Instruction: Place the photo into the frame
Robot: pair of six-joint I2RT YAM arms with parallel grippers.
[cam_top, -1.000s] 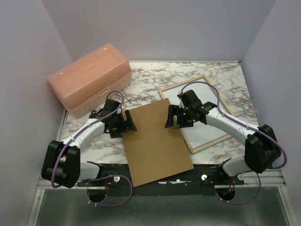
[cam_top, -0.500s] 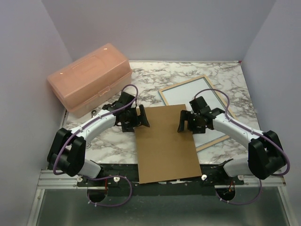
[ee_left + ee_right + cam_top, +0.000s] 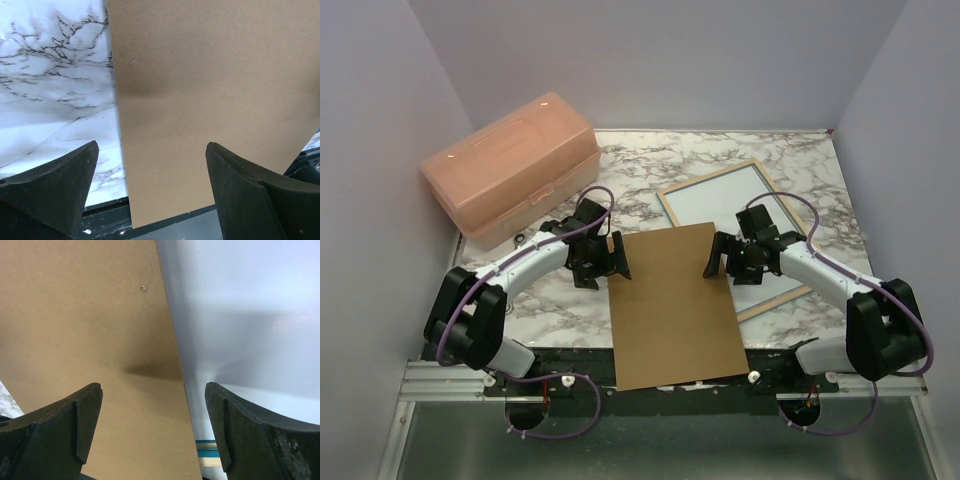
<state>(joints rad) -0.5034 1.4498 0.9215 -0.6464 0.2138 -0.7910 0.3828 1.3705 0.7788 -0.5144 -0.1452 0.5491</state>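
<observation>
Left arm: bent at the elbow over the near left corner of the desk (image 3: 640, 165); forearm slants in toward the middle; wrist tipped down.
Left gripper (image 3: 609, 258): spread wide and holding nothing; in the left wrist view (image 3: 151, 150) one finger hangs over the marble and the other over the brown board (image 3: 210, 100), so the jaws straddle the board's left edge.
Right arm: mirrors the left; elbow out over the near right corner; forearm runs in toward the middle across the near part of the frame (image 3: 705, 177).
Right gripper (image 3: 722, 258): also spread wide with nothing in its grasp; in the right wrist view (image 3: 152, 387) one finger hangs over the board (image 3: 85, 330) and the other over a white sheet, astride the board's right edge.
Board (image 3: 670, 310): lies lengthwise between the two grippers; its near end juts past the desk's near edge; its far right corner overlaps the frame's near left part.
Frame: flat on the right half of the desk, turned at an angle, pale wooden rim up; a blue strip (image 3: 209, 453) shows low in the right wrist view.
Photo (image 3: 715, 200): white side up, lying inside the frame's rim; its near left part is under the board.
Pink box (image 3: 510, 165): closed, at the far left of the desk, well apart from the board.
</observation>
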